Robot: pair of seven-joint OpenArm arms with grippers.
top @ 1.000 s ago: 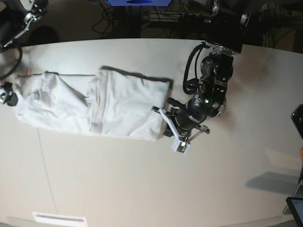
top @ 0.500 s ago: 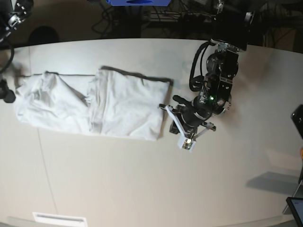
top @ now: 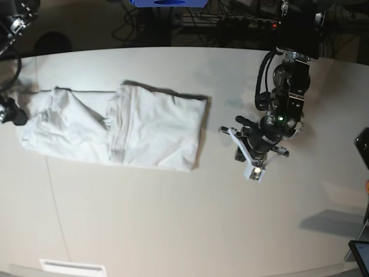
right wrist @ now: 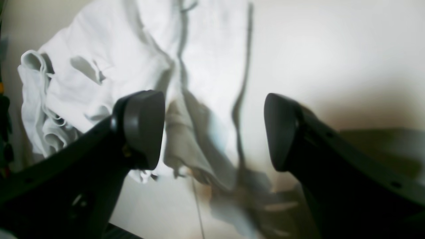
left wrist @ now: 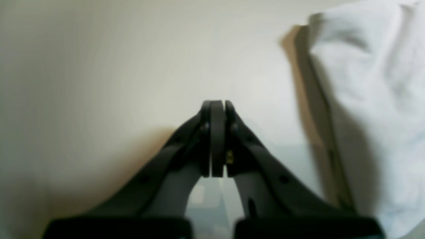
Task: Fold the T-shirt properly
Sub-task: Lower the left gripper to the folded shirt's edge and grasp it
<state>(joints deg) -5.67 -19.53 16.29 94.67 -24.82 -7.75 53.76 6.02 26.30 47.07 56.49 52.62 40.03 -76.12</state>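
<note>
Smooth off-white table (top: 173, 219) with curved far edge, dark cable-strewn room beyond at 12 o'clock, white T-shirt (top: 115, 130) partly folded toward 10 o'clock, left pincer (left wrist: 217, 139) pressed together, empty, right pincer (right wrist: 214, 129) spread above cloth.

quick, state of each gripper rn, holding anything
Left gripper: closed, empty, beside the T-shirt and off it.
Right gripper: open, holding nothing, above the T-shirt.

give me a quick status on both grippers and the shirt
Left gripper shut, empty, above bare table beside the cloth. Right gripper open above the T-shirt, holding nothing. Shirt partly folded, one end bunched. Nothing in the way.
</note>
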